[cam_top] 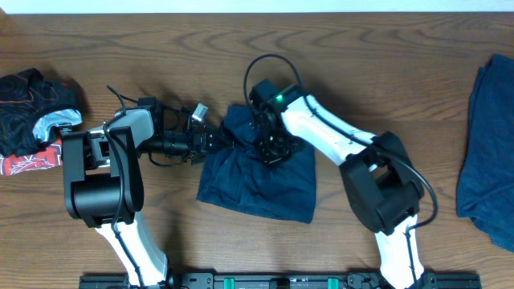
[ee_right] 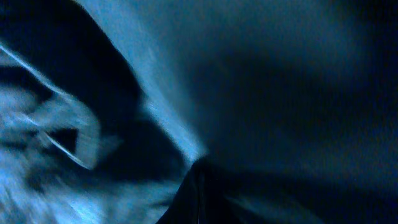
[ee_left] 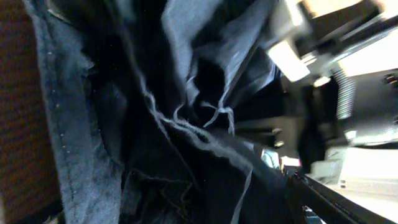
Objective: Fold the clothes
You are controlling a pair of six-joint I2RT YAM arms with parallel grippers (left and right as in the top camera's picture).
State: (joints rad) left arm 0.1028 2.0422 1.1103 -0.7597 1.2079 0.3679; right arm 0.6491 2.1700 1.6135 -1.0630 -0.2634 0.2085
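Far out beyond the left tool's outer side, a crumpled patterned heap (cam_top: pixel 32 120) of black, red and white cloth lay on the wood-grained bench (cam_top: pixel 361 48). The left tool (cam_top: pixel 210 138) reached in low and level, its jaws spread wide at the left edge of the navy shorts (cam_top: pixel 257 181). Whether any cloth lay between those jaws could not be told.

The shorts lay between the two tools at mid-bench. They were soft, matte and dark, spread into a rough trapezoid toward the robot's side and bunched into a rumpled knot up where the tools met. The right tool (cam_top: pixel 271 150) pointed down onto that knot from its white-shelled arm. Its jaws were closed and pinched a peak of the fabric.

Well off to the right tool's outer side, another blue piece (cam_top: pixel 490 152) lay flat in a long, loosely folded shape that ran past the edge of the picture.

The overhead view gave the shorts' outline and the places of the other cloths. Only the left wrist view showed the weave up close. It had deep shadowed folds, a stitched seam running down the left side, and pale thin threads trailing across the creases. The right wrist view, blurred and very near, showed only smooth blue cloth drawn into a sharp ridge converging toward the bottom.
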